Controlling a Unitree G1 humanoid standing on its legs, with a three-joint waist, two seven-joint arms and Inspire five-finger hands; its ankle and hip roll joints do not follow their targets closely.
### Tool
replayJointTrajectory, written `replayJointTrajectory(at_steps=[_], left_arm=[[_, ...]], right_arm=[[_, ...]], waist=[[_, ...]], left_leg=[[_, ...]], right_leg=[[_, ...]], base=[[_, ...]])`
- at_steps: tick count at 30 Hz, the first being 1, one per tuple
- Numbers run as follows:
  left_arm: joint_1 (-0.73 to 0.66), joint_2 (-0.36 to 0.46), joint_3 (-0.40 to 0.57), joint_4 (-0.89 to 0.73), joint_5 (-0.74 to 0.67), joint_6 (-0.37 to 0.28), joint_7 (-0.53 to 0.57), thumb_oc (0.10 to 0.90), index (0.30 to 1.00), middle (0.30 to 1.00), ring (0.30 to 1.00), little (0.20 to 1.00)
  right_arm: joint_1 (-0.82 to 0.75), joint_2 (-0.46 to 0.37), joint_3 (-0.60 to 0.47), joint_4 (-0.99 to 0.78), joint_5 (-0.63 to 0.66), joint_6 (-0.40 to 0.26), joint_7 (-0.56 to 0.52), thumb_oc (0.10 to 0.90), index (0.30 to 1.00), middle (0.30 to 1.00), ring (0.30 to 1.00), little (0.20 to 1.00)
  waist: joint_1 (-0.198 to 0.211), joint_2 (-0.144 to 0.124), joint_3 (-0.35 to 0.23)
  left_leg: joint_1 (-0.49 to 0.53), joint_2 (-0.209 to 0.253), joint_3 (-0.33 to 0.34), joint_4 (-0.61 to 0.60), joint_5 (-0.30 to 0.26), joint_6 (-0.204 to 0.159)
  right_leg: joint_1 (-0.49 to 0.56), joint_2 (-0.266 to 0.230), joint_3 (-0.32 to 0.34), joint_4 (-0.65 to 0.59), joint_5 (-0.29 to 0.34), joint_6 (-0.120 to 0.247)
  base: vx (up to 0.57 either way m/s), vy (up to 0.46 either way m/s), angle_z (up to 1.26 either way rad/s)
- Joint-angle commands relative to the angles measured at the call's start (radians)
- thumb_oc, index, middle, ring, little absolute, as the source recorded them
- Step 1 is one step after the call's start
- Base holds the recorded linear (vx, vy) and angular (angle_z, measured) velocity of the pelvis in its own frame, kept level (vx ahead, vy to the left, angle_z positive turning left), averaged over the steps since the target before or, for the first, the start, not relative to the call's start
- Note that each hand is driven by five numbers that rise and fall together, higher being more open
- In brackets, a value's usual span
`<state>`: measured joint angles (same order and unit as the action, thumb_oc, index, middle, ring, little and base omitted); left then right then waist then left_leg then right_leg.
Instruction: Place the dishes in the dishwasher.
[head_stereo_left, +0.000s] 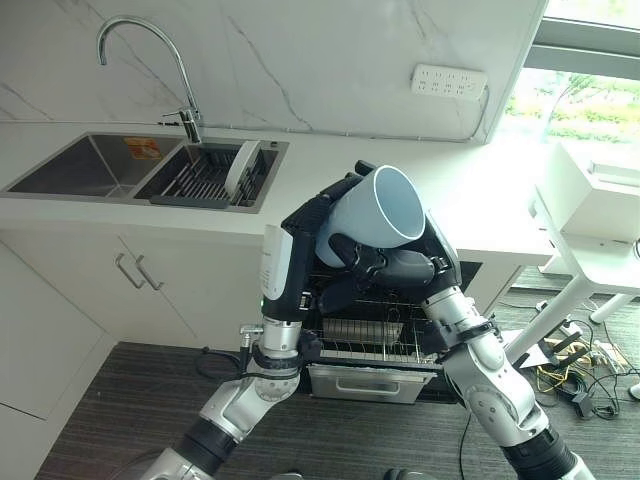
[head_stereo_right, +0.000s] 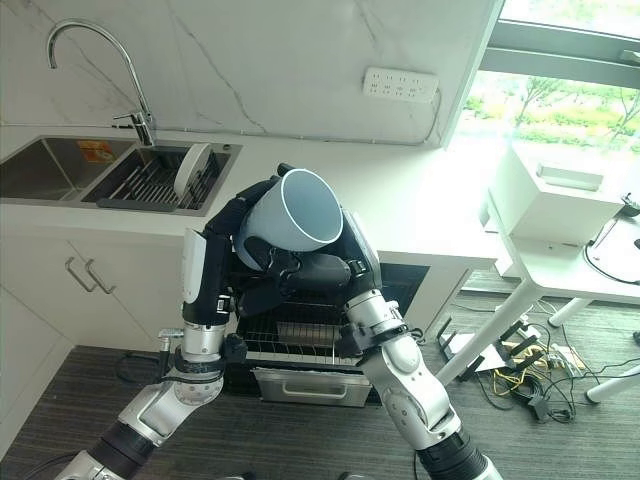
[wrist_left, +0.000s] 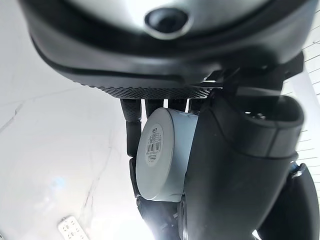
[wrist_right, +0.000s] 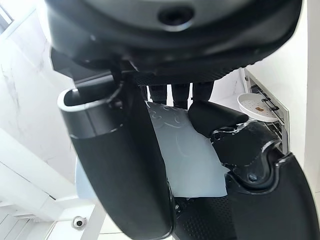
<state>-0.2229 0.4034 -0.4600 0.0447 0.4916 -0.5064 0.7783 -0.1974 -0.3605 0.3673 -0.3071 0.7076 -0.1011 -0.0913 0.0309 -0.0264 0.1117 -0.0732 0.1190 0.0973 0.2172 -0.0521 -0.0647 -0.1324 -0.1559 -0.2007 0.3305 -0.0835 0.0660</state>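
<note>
Above your open dishwasher rack (head_stereo_left: 365, 335), left hand (head_stereo_left: 315, 235) and right hand (head_stereo_left: 400, 270) both clasp the pale-blue mug (head_stereo_left: 372, 215); plate (head_stereo_left: 240, 165) stands in the sink rack

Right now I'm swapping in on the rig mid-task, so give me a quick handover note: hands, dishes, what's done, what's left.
Left hand: curled round the pale blue cup, held up in front of the counter, its mouth tilted up and to the right.
Right hand: also closed on the cup from below, so both hands grip it.
Dishwasher: open under the counter, its wire rack pulled out below the hands.
White plate: standing on edge in the sink rack.
Done: cup lifted.
Left: put the cup in the dishwasher rack, then the plate.
</note>
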Motion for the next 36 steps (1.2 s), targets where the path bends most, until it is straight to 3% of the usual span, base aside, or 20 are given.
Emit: replayJointTrajectory(at_steps=[1, 11, 24, 29, 30, 36], left_arm=[[-0.063, -0.001, -0.037, -0.090, -0.009, -0.103, -0.033, 0.800, 0.900, 0.900, 0.900, 0.900], [0.015, 0.065, 0.055, -0.058, 0.016, -0.087, -0.035, 0.800, 0.900, 0.900, 0.900, 0.900], [0.173, 0.124, 0.221, 0.129, 0.085, -0.032, 0.072, 0.800, 0.900, 0.900, 0.900, 0.900], [0.214, 0.090, 0.325, 0.178, -0.092, -0.004, 0.157, 0.800, 0.900, 0.900, 0.900, 0.900], [0.226, 0.054, 0.382, 0.207, -0.168, -0.018, 0.187, 0.800, 0.900, 0.900, 0.900, 0.900], [0.247, -0.013, 0.483, 0.260, -0.282, -0.049, 0.268, 0.800, 0.900, 0.900, 0.900, 0.900]], right_arm=[[-0.190, 0.048, -0.160, -0.112, -0.035, -0.187, -0.018, 0.400, 0.300, 0.300, 0.300, 0.300], [-0.111, 0.021, -0.213, -0.109, -0.005, -0.206, -0.001, 0.400, 0.300, 0.300, 0.300, 0.300], [-0.036, -0.006, -0.286, -0.088, -0.020, -0.248, 0.003, 0.400, 0.300, 0.300, 0.300, 0.300], [-0.018, 0.001, -0.311, -0.087, -0.039, -0.251, -0.013, 0.400, 0.300, 0.300, 0.300, 0.300], [-0.011, 0.009, -0.319, -0.087, -0.049, -0.248, -0.019, 0.400, 0.300, 0.300, 0.300, 0.300], [-0.004, 0.018, -0.341, -0.085, -0.053, -0.243, -0.028, 0.400, 0.300, 0.300, 0.300, 0.300]], waist=[[0.004, -0.008, -0.010], [-0.002, 0.005, -0.012], [0.015, 0.020, -0.012], [0.022, 0.019, -0.007], [0.023, 0.016, -0.009], [0.024, 0.009, -0.011]], left_leg=[[0.021, -0.020, 0.017, 0.083, -0.238, 0.018], [0.021, -0.015, 0.027, 0.083, -0.232, 0.014], [0.016, -0.012, 0.026, 0.083, -0.218, 0.004], [0.012, -0.013, 0.022, 0.083, -0.213, 0.003], [0.011, -0.014, 0.019, 0.083, -0.212, 0.003], [0.010, -0.013, 0.017, 0.083, -0.210, 0.002]], right_leg=[[0.080, -0.033, -0.034, -0.030, -0.128, 0.073], [0.076, -0.028, -0.026, -0.030, -0.128, 0.068], [0.079, -0.036, -0.042, -0.030, -0.131, 0.063], [0.077, -0.038, -0.044, -0.030, -0.131, 0.063], [0.077, -0.038, -0.044, -0.030, -0.132, 0.061], [0.077, -0.037, -0.044, -0.030, -0.135, 0.057]], base=[[0.00, 0.000, 0.00], [0.00, 0.000, 0.00], [0.00, 0.008, 0.00], [0.00, 0.000, 0.00], [0.00, 0.000, 0.00], [0.01, -0.011, 0.04]])
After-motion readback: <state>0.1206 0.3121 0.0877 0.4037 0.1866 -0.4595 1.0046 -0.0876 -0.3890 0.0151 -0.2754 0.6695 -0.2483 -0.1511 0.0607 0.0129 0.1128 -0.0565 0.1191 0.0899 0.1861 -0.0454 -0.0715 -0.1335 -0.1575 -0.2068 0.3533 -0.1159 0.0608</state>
